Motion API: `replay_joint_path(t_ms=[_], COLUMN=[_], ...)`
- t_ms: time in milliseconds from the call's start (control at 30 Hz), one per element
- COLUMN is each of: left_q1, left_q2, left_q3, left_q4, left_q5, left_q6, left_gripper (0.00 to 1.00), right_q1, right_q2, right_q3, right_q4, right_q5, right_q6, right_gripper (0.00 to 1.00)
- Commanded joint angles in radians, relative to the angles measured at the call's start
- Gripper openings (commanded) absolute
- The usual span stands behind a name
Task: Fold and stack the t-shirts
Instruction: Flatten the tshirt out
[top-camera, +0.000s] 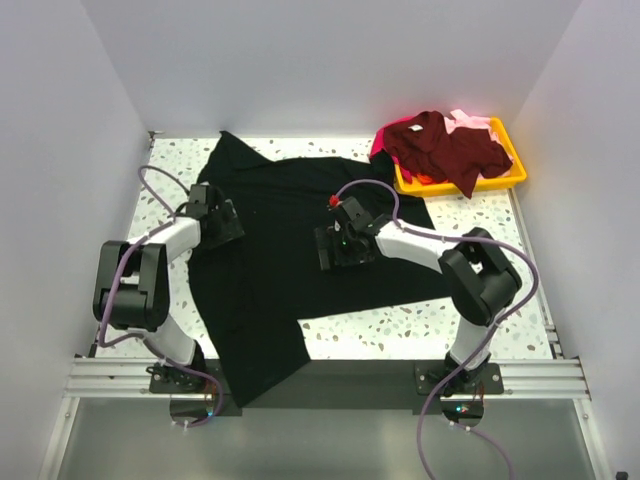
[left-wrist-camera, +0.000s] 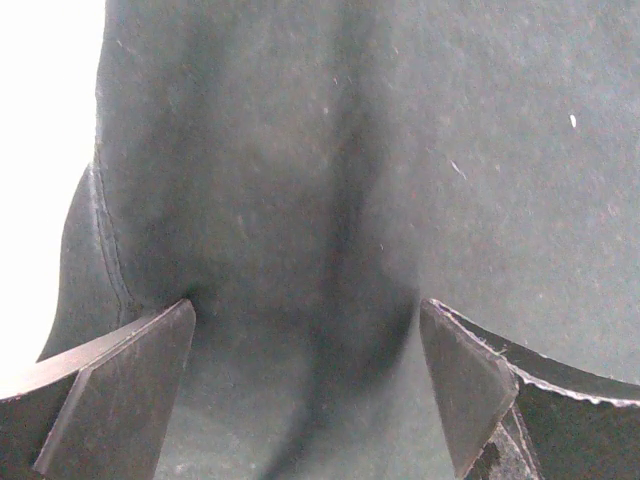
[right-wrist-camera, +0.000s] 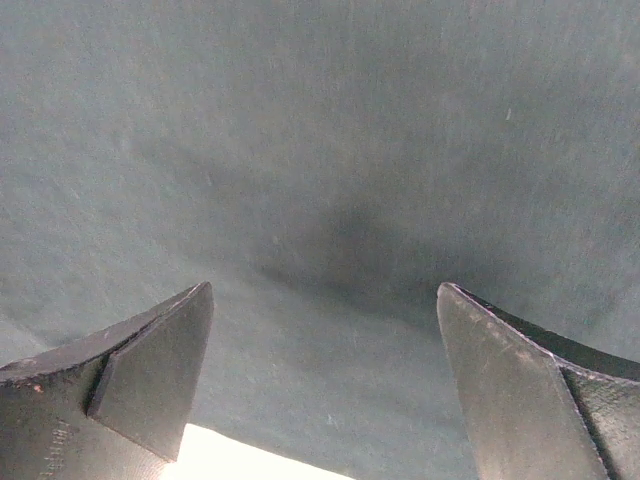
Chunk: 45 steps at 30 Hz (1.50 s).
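Observation:
The large black t-shirt (top-camera: 285, 235) lies spread over the table, one part hanging over the front edge. My left gripper (top-camera: 215, 215) is open and low over its left side; the left wrist view shows black cloth (left-wrist-camera: 330, 180) between the spread fingers and a hem seam at the left. My right gripper (top-camera: 340, 240) is open over the shirt's middle; the right wrist view shows black cloth (right-wrist-camera: 330, 160) between the fingers (right-wrist-camera: 150, 380). The dark maroon shirt (top-camera: 445, 148) is heaped on the yellow tray (top-camera: 505, 180), with magenta (top-camera: 380, 143) and pale pink (top-camera: 468, 122) cloth showing beneath it.
The speckled table (top-camera: 430, 325) shows bare at the front right and along the left edge. White walls enclose the table on three sides. Purple cables loop off both arms.

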Motion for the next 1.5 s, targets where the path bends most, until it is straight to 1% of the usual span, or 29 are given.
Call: replay_joint_path(t_ms=[0,167,267,433,533,667,767,900,933,1067,1167,1233,1267,1300,1333,1367,1400,1433,1467], left_q1=[0.011,0.019,0.035,0.042,0.042,0.042,0.042,0.042,0.042,0.04,0.031,0.022,0.007,-0.003,-0.012,-0.026,-0.033,-0.038,-0.043], left_q2=[0.037,0.115,0.161,0.263,0.33,0.436,0.483,0.562,0.569,0.547,0.449,0.352,0.283,0.248,0.212,0.144,0.111,0.081,0.029], left_q3=[0.028,0.091,0.137,0.24,0.33,0.488,0.597,0.738,0.793,0.886,0.872,0.811,0.78,0.706,0.665,0.621,0.573,0.48,0.434], left_q4=[0.056,0.053,0.051,0.03,0.007,-0.03,-0.047,-0.084,-0.094,-0.125,-0.128,-0.128,-0.127,-0.119,-0.114,-0.107,-0.09,-0.082,-0.073], left_q5=[0.009,0.015,0.026,0.044,0.056,0.049,0.05,0.038,0.038,0.032,-0.006,-0.037,-0.046,-0.051,-0.054,-0.051,-0.048,-0.042,-0.022], left_q6=[0.001,0.02,0.029,0.046,0.052,0.072,0.086,0.107,0.122,0.144,0.146,0.144,0.142,0.139,0.127,0.118,0.107,0.086,0.077], left_gripper=[1.0,1.0,1.0,1.0,1.0,1.0,1.0,1.0,1.0,1.0,1.0,1.0,1.0,1.0,1.0,1.0,1.0,1.0,1.0], right_q1=[-0.031,-0.087,-0.13,-0.178,-0.196,-0.212,-0.216,-0.218,-0.216,-0.216,-0.216,-0.216,-0.216,-0.215,-0.216,-0.216,-0.216,-0.216,-0.216], right_q2=[0.047,0.096,0.125,0.199,0.242,0.329,0.385,0.425,0.426,0.411,0.357,0.278,0.242,0.212,0.146,0.114,0.084,0.049,-0.009], right_q3=[0.041,0.035,0.054,0.177,0.264,0.398,0.479,0.554,0.565,0.628,0.631,0.599,0.547,0.518,0.487,0.422,0.386,0.351,0.279], right_q4=[0.022,0.076,0.075,0.01,-0.02,-0.073,-0.105,-0.128,-0.137,-0.163,-0.175,-0.154,-0.143,-0.133,-0.116,-0.111,-0.108,-0.105,-0.102], right_q5=[0.01,-0.098,-0.118,-0.119,-0.12,-0.122,-0.123,-0.137,-0.141,-0.145,-0.143,-0.137,-0.134,-0.131,-0.128,-0.123,-0.106,-0.099,-0.085], right_q6=[0.038,0.075,0.078,0.054,0.04,0.02,0.008,-0.006,-0.012,-0.046,-0.067,-0.064,-0.061,-0.057,-0.049,-0.048,-0.045,-0.038,-0.034], right_gripper=[0.97,0.97,0.97,0.97,0.97,0.97,0.97,0.97,0.97,0.97,0.98,0.98,0.98,0.98,0.98,0.98,0.98,0.98,0.98])
